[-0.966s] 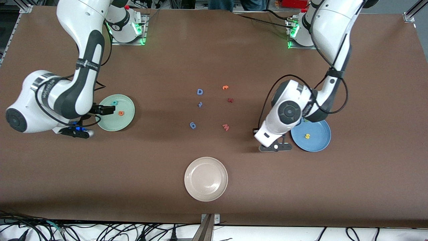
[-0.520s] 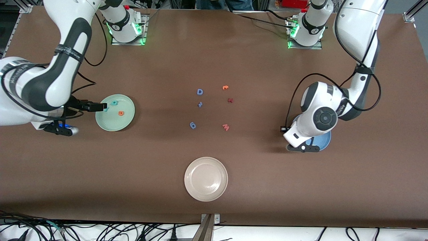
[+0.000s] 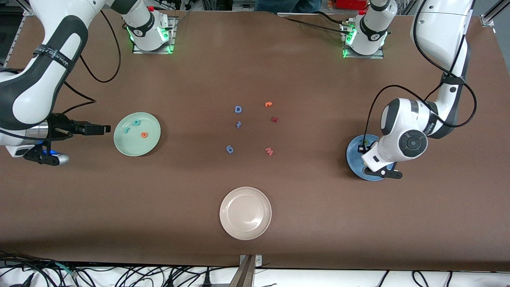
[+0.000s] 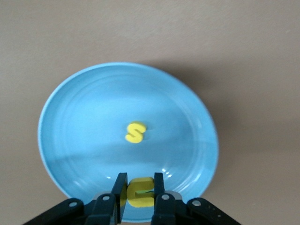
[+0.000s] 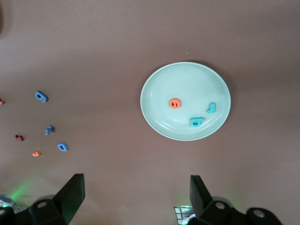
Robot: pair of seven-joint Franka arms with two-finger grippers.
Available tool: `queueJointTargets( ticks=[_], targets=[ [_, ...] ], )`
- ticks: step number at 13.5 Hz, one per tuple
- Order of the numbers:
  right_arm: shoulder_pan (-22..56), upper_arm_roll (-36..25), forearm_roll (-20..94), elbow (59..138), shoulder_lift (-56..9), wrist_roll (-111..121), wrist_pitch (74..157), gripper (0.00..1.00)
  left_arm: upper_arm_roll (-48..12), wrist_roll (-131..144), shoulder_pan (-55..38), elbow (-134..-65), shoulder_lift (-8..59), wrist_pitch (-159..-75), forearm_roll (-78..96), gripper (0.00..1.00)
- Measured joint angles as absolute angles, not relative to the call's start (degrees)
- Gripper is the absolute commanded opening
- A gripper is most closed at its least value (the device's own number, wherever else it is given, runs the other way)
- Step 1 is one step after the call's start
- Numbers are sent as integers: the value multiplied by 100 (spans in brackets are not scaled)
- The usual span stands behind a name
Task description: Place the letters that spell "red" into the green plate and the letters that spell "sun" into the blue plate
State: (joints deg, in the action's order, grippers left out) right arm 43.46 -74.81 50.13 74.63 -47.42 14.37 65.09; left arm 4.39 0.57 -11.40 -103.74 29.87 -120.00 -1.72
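Since a second ago both arms have swung outward: the right arm has drawn back from the round pale mint-green plate [image 3: 137, 134] toward its end of the brown worktop [image 3: 255, 207], baring the plate, and the left arm has shifted so its wrist now covers part of the round mid-blue plate [image 3: 356, 157]. The letters and the plates have not moved. The green plate, smooth with a raised rim, holds the tiny foam letters of "red": a teal "r" [image 5: 212, 108], a teal looped "d" [image 5: 197, 121] and an orange round "e" [image 5: 175, 103]. The glossy blue plate carries a yellow foam "s" [image 4: 135, 132] near its middle, with a sliver of green foam letter [image 3: 365, 142] showing at the wrist's edge. The left tool [image 4: 139, 194] hangs over the blue plate, its fingers closed on a yellow arched foam "n", held above the plate. The right tool [image 5: 136, 192] is over bare worktop beside the green plate, its fingers spread wide and empty. Loose blue, orange and red foam letters lie mid-worktop; a beige-white plate [image 3: 245, 213] sits nearest the front camera.
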Motion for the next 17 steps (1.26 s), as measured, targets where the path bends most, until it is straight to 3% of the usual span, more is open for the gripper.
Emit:
queueJointTargets(
  ticks=[1, 7, 9, 13, 17],
  targets=[
    [4225, -7296, 4876, 7302, -4699, 1406, 6502, 99, 476, 7, -1125, -10385, 2986, -12000, -172, 100],
    [3084, -5420, 3782, 6554, -4071, 795, 6511, 99, 543, -158, -1043, -10385, 2841, -11993, -172, 99],
    [2489, -4486, 3216, 6399, -3811, 720, 6559, 99, 558, -215, -993, -10380, 2625, -11817, -151, 99],
    [1404, -2398, 1624, 6289, -3262, 669, 7058, 99, 765, -814, -882, -10377, 1824, -10953, 203, 99],
    [518, -924, 594, 6274, -2780, 368, 7590, 99, 1291, -1543, -836, -10388, 972, -10174, 346, 99]
  ],
)
